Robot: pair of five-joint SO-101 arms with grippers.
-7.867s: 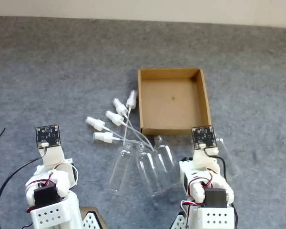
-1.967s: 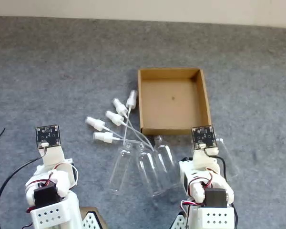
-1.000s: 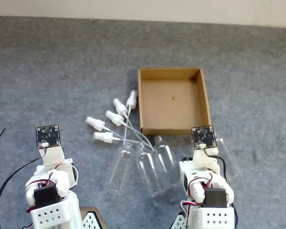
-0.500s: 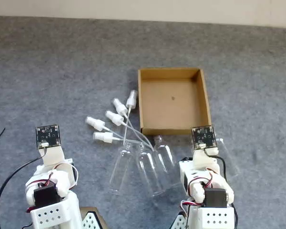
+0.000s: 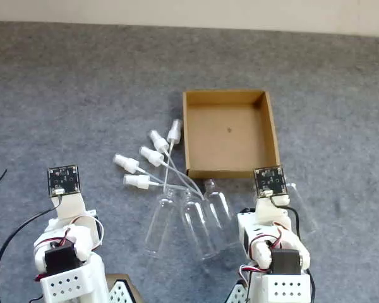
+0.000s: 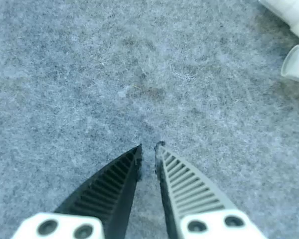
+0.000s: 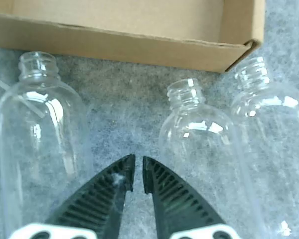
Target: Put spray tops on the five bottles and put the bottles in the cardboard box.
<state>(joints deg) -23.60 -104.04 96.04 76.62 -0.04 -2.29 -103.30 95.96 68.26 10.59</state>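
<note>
The cardboard box (image 5: 230,148) sat open-topped on the grey table (image 5: 82,95), at the far middle of the work area. Five white spray tops lay loose just left of the box, their thin tubes running toward the near right: one (image 5: 175,131) by the box's left wall, then others (image 5: 158,140) (image 5: 150,155) (image 5: 126,163) (image 5: 137,182) fanned out to the left and nearer. None was fitted to a bottle.

All the clear bottles lay on their sides on the table, outside the box, with open necks pointing far. Three lay side by side between the two arms: the left bottle (image 5: 159,224), the middle bottle (image 5: 196,224) and the right bottle (image 5: 220,211), its neck close to the box's near wall (image 7: 129,45). Another bottle (image 5: 301,211) lay just right of the right arm (image 5: 271,243).

The right arm's jaws stood narrow, tips almost touching and gripping nothing, low over the table between one bottle (image 7: 40,129) and a second bottle (image 7: 199,134), with a third (image 7: 269,124) beside that. The left arm (image 5: 66,246) sat at the near left; the left arm's jaws were likewise narrow and held nothing, over bare table, with a white spray-top piece (image 6: 295,64) well apart from the tips.
</note>
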